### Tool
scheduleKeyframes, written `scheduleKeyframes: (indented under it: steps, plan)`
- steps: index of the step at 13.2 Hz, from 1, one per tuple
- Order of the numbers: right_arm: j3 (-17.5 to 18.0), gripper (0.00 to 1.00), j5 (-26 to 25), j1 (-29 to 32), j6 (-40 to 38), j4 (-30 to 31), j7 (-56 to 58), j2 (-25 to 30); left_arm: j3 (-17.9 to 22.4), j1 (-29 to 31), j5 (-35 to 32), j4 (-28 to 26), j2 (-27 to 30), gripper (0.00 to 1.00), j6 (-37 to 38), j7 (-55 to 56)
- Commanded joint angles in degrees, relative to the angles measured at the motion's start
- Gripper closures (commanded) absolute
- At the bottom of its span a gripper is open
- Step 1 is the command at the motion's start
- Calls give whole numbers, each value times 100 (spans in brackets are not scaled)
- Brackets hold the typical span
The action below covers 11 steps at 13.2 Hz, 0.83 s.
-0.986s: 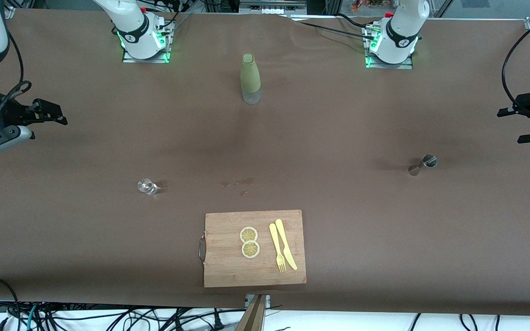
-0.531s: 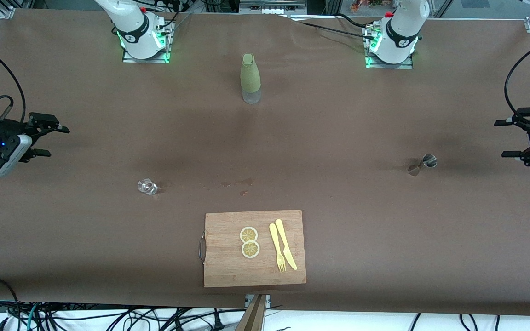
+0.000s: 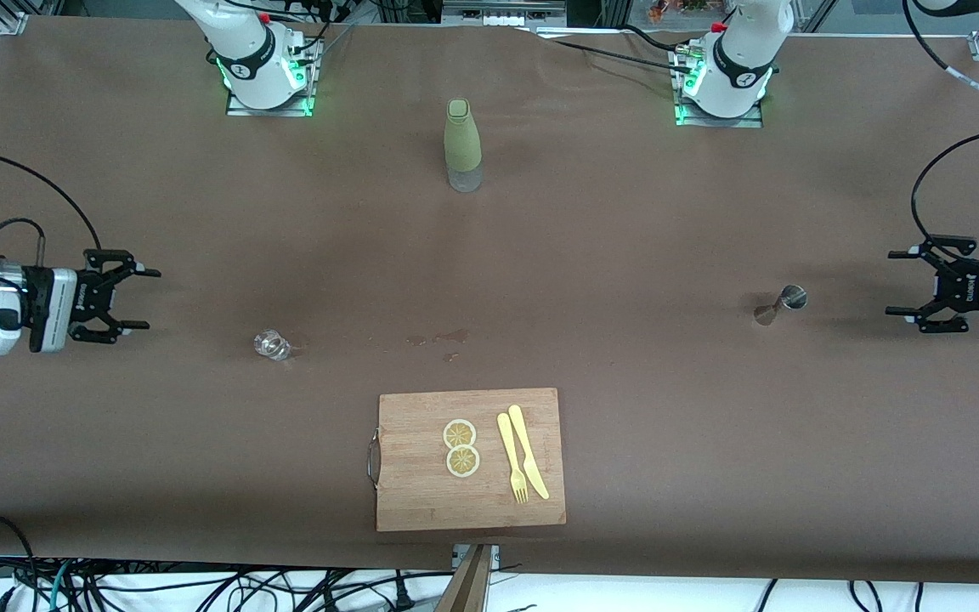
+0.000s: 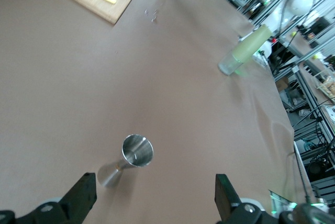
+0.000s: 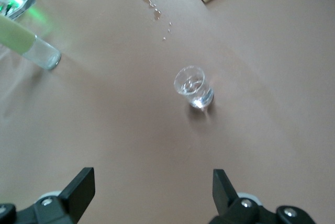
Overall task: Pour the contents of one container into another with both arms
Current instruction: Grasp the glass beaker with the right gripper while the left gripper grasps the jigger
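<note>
A small steel jigger [image 3: 782, 303] stands toward the left arm's end of the table, also seen in the left wrist view [image 4: 133, 153]. My left gripper [image 3: 891, 283] hangs open beside it, fingers pointing at it with a gap between; in its own view the gripper [image 4: 155, 179] holds nothing. A small clear glass [image 3: 271, 344] stands toward the right arm's end, and the right wrist view shows this glass [image 5: 192, 87] upright. My right gripper [image 3: 149, 298] is open and empty a short way from it, as its own view of the gripper [image 5: 152, 176] confirms.
A green-sleeved bottle [image 3: 462, 146] stands upright between the two arm bases. A wooden cutting board [image 3: 421, 493] with two lemon slices, a yellow fork and a knife lies near the front edge. A few spilled drops [image 3: 443, 338] mark the cloth mid-table.
Both grippers have come down and inward from the table's ends, turning to point slantwise down toward the jigger and the glass. Their jaws stayed open. Nothing on the table moved.
</note>
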<state>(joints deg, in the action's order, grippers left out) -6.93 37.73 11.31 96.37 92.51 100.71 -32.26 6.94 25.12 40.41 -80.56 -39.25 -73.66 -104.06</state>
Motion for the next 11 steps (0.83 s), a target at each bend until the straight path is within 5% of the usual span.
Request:
scheduleKeyframes:
  steps: [1,5,11]
  plan:
    - [34,0,776,90,-31,-453,1219,-700,18,142,545,-169,-432,0,36,-1182]
    - [60,0,1902,73,207,-410,2943,-1282,27,370,1038,-407,-1083,0,-8,-2704]
    - [86,0,3345,-137,259,-173,3956,-1880,27,397,1882,-504,-1839,0,-61,-4375]
